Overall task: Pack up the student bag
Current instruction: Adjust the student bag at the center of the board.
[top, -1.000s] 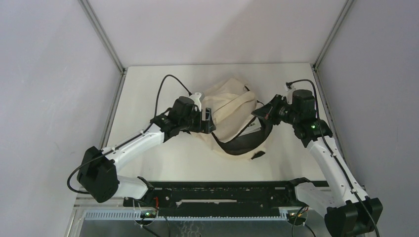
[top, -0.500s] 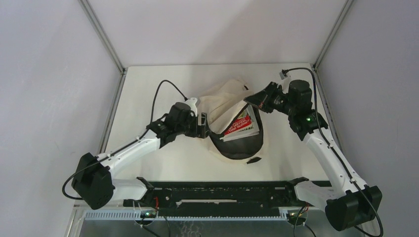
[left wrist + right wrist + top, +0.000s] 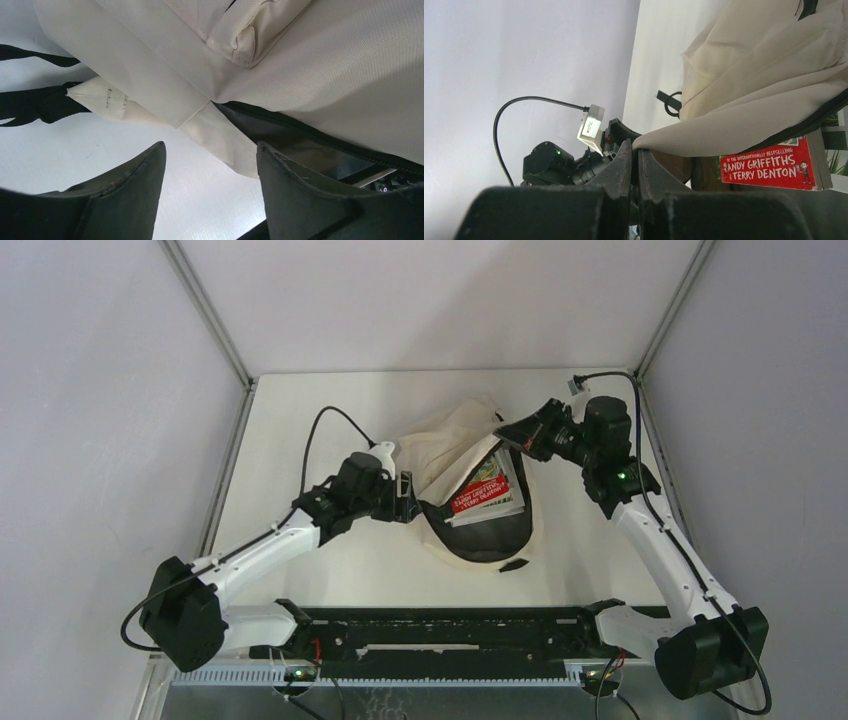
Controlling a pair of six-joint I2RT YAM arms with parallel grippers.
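Bag (image 3: 445, 452) lay open at mid-bench (image 3: 280, 410) with a red book (image 3: 485, 492) inside. Left arm reached low across the bench. The left tool (image 3: 404, 496) had its fingers apart just beside the bag's left edge, gripping nothing. Right arm stood high. The right tool (image 3: 512, 432) was clamped on the bag's flap, holding it lifted.

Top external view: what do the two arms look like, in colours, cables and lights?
Both the left arm and the right arm have white links with bulky black joints and black, wedge-shaped gripper fingers. A thin black cable loops over each wrist, and a small green light glows near the right wrist.
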